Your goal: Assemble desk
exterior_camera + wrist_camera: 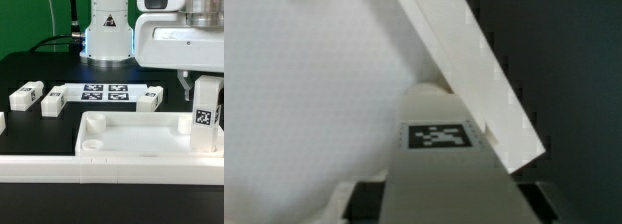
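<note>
Your end effector [200, 88] is hanging at the right of the frame, its jaws clamping the top of an upright tagged leg [205, 120]. That leg is standing inside the desk top [140, 135] near its right end. Its foot is hiding behind the front rim, so you cannot tell whether it is sitting in a socket. The desk top is lying across the lower middle and right, with a round corner socket [93, 124] showing at its left end. Behind it, on the black tabletop [40, 130], the marker board [105, 94] is lying flat at centre. A second leg [25, 97] and a third leg [52, 100] are lying to its left, and a fourth leg [152, 97] is lying just beside its right edge.
</note>
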Available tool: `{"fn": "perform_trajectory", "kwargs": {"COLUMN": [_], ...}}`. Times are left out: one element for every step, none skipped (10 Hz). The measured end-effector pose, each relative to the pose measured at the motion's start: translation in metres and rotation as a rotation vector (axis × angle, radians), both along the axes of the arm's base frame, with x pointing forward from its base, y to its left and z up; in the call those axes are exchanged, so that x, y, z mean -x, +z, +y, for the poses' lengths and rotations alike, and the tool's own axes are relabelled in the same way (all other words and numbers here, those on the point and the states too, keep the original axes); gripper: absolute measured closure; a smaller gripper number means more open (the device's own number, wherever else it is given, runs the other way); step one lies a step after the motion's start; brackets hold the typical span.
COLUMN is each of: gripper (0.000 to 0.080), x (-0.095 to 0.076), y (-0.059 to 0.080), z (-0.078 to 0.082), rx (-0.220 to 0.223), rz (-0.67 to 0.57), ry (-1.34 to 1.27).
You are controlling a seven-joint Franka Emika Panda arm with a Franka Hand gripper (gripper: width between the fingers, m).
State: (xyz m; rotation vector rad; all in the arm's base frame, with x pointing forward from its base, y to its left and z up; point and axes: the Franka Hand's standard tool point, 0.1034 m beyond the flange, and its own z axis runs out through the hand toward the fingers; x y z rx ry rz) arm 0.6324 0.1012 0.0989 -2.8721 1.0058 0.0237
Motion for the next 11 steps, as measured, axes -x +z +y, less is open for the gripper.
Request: {"fn": "perform_trajectory", "kwargs": {"gripper": [0.0508,0.0453,0.0316,0.0316,0.0188,0.0162,0.0162,0.0152,0.0152,0.0151,0.0151], "x": [0.0000,0.0000,0.0000,-0.0002,-0.0019,-0.0026,-0.0025,-0.0025,-0.0025,-0.0026,-0.0025], "y": [0.0000,-0.0002,-0.0001,0.0002,0.0020,0.0028,0.0026,0.0025,0.0025,0.0025,0.0025], "z": [0.0001,0.0003,0.0005,0.0008,0.0013,0.0034,0.0035,0.0032,0.0032,0.0031,0.0031], "rx": [-0.001,-0.002,-0.002,-0.002,-0.001,0.005,0.005,0.007,0.008,0.009,0.012], "rz": [0.002,0.002,0.000,-0.001,-0.009,-0.024,-0.031,-0.039,-0.047,-0.052,-0.060], "ry": [-0.027,-0.026,-0.001,0.009,0.054,0.185,0.257,0.334,0.419,0.461,0.552]}}
